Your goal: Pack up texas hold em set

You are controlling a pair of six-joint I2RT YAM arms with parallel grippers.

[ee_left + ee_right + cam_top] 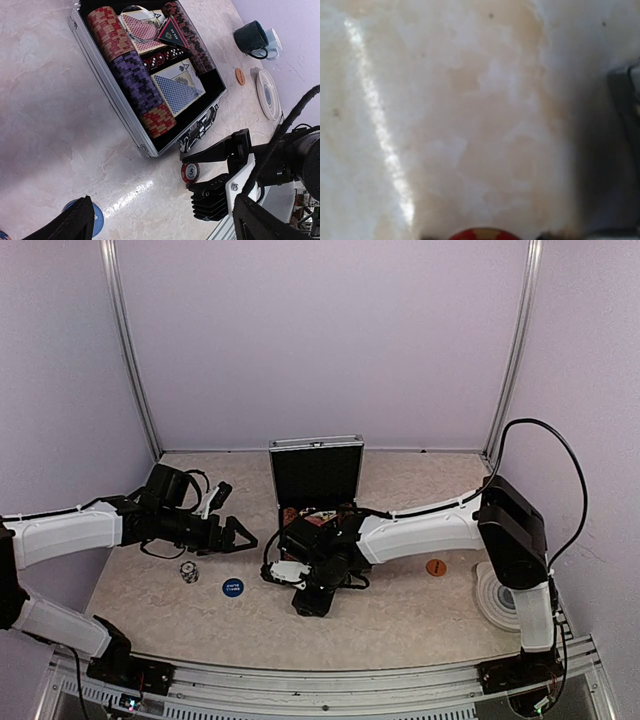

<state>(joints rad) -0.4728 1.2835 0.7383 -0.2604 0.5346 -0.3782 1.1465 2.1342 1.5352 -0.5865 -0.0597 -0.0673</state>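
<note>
On the marbled table (420, 620) the case (112, 95) lay open, chip rows (131, 75), decks (177, 90) and triangle (172, 32) stowed; one red chip (190, 172) sat just before it under my right gripper (283, 573), whether gripped I couldn't tell; left gripper (238, 536) wide, empty; blue button (232, 587), orange button (436, 567) outstanding.

Robot lab cell: plain lilac walls (320, 340), aluminium posts (130, 350), marble-look tabletop (420, 610).
</note>
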